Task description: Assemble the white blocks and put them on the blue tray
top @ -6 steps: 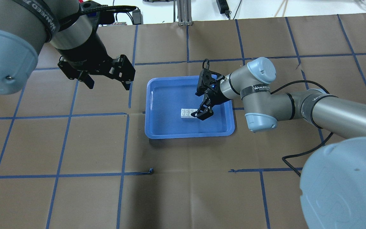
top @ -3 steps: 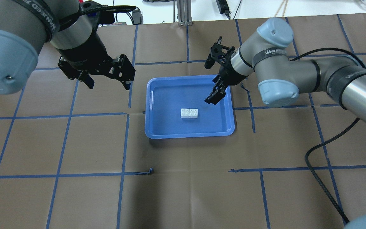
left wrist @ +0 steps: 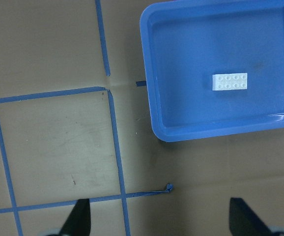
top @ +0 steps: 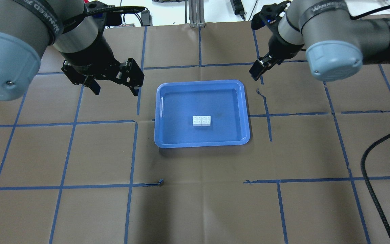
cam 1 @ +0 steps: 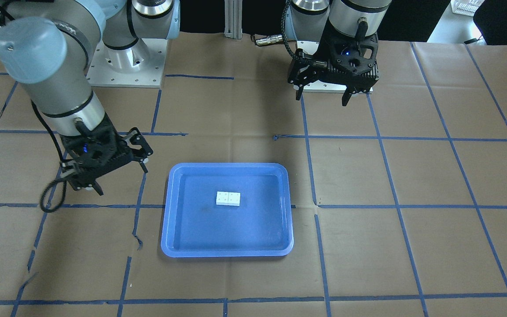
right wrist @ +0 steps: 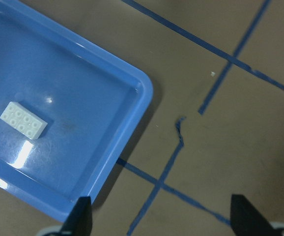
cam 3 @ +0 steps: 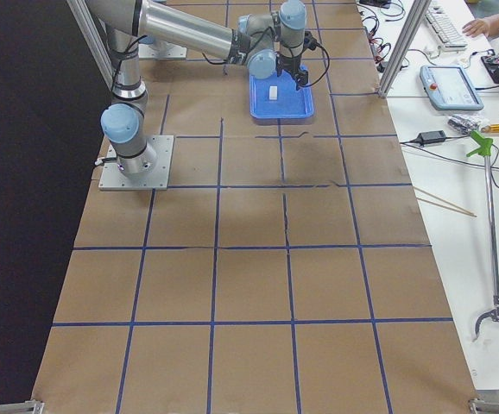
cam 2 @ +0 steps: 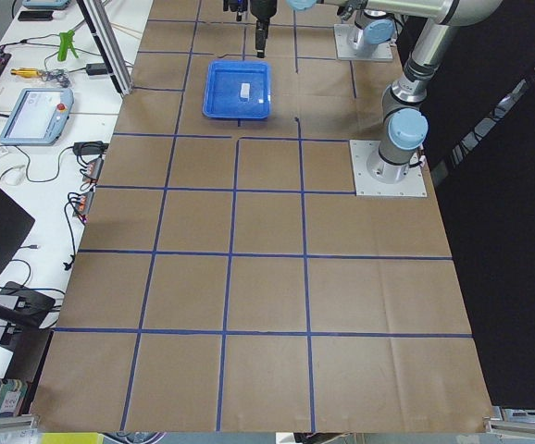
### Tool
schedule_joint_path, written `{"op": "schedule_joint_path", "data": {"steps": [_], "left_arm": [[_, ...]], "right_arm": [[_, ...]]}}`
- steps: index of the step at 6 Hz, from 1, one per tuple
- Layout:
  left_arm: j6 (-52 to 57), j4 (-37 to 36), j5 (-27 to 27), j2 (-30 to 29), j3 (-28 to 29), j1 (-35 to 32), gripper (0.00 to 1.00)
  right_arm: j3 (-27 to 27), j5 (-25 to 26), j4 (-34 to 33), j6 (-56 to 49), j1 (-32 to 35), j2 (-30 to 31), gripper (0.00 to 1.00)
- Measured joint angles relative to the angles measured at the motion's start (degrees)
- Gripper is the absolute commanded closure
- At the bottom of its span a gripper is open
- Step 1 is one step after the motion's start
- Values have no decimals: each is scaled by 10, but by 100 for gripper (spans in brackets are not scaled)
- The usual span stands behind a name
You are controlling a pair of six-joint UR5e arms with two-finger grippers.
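Note:
The white blocks [top: 201, 120], joined into one flat piece, lie near the middle of the blue tray [top: 181, 101]. They also show in the front view [cam 1: 228, 198], the left wrist view [left wrist: 230, 82] and the right wrist view [right wrist: 23, 119]. My right gripper [top: 256, 71] is open and empty, raised beyond the tray's far right corner. My left gripper [top: 115, 90] is open and empty, raised over the table left of the tray's far left corner. Nothing touches the blocks.
The table is covered in brown paper with a blue tape grid. The right arm's black cable [top: 367, 169] hangs over the right side. A torn tape end [top: 161, 183] lies in front of the tray. A side bench with tools [cam 3: 457, 95] lies beyond the table's far edge.
My right gripper has left the white blocks in the tray, risen, and drawn back to the far right past the tray's corner. The blocks and the left arm have not moved.

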State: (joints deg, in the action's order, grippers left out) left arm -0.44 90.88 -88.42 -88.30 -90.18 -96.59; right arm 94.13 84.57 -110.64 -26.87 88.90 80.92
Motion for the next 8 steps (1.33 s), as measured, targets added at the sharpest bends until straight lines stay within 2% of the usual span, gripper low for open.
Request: {"op": "schedule_joint_path", "data": {"steps": [2,4,8], "left_arm": [[0,0,0,0,0,0,1],[0,0,0,0,0,0,1],[0,0,0,1,0,0,1]], "right_arm": [[-39,27,134,179,-28,50,0],[-76,43,224,284,-16,80,0],[-74,45,241,312,-4,79,0]]}}
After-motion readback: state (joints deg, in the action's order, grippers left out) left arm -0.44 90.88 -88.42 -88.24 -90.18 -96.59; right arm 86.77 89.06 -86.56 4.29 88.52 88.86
